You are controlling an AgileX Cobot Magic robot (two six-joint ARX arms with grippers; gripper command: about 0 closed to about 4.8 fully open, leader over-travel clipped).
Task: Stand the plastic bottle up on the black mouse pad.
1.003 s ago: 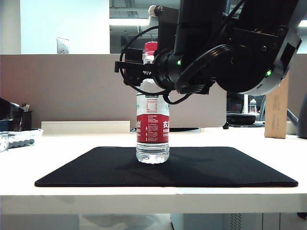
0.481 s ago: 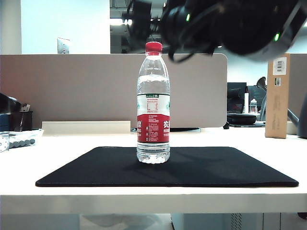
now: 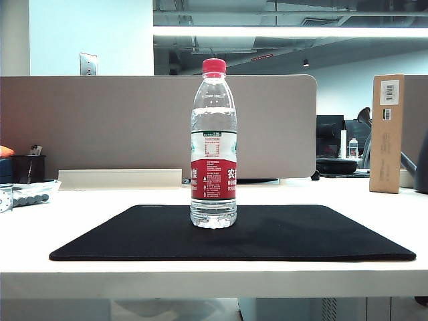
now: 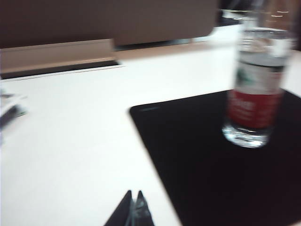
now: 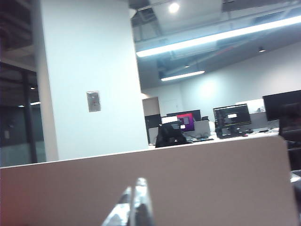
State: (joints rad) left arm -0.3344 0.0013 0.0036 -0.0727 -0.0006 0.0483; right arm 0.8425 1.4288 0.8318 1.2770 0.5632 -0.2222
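The plastic bottle (image 3: 213,144) stands upright, long axis vertical, mid black mouse pad (image 3: 301,234). The left pincer (image 4: 133,209), clenched and empty, sits low to its left and is the nearer. The right pincer (image 5: 135,202), also clenched and empty, points over the divider (image 5: 141,183).

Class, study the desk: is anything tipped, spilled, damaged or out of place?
Nothing stands out. The clear plastic bottle with the red cap stands upright on the black rectangular mouse pad, which lies flat. No spill shows. The left end effector is shut above the white table; the right end effector is shut, raised clear.

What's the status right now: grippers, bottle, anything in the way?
Left gripper shut, low beside pad. Right gripper shut, raised clear. Plastic bottle upright on black mouse pad. Nothing obstructing.
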